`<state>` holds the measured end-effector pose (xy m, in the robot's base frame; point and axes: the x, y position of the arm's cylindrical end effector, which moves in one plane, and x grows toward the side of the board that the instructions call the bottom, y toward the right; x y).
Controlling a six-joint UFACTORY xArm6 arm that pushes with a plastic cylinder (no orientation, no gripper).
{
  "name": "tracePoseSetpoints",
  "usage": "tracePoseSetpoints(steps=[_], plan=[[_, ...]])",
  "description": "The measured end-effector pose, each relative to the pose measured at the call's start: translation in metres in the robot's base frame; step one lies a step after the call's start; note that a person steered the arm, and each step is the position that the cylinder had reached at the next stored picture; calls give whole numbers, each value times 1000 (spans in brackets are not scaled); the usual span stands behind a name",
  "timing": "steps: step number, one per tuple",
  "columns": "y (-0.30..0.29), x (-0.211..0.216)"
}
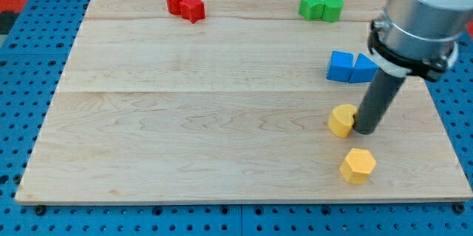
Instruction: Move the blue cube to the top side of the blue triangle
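Note:
The blue cube (340, 66) sits at the view's right, touching the left side of the blue triangle (363, 69). The dark rod comes down from the arm at the view's upper right. My tip (363, 129) rests on the board below the two blue blocks, right against the right side of a yellow block (342, 120). The tip is apart from the blue cube, roughly one block length below it.
A yellow hexagon (358, 165) lies below the tip near the board's bottom edge. Two red blocks (185, 4) sit together at the view's top left. Two green blocks (321, 7) sit together at the top right. The wooden board (185, 118) lies on a blue pegboard.

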<state>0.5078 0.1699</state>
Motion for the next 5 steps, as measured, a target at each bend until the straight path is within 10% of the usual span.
tracePoseSetpoints(steps=[2, 5], plan=[[125, -26], [71, -129]])
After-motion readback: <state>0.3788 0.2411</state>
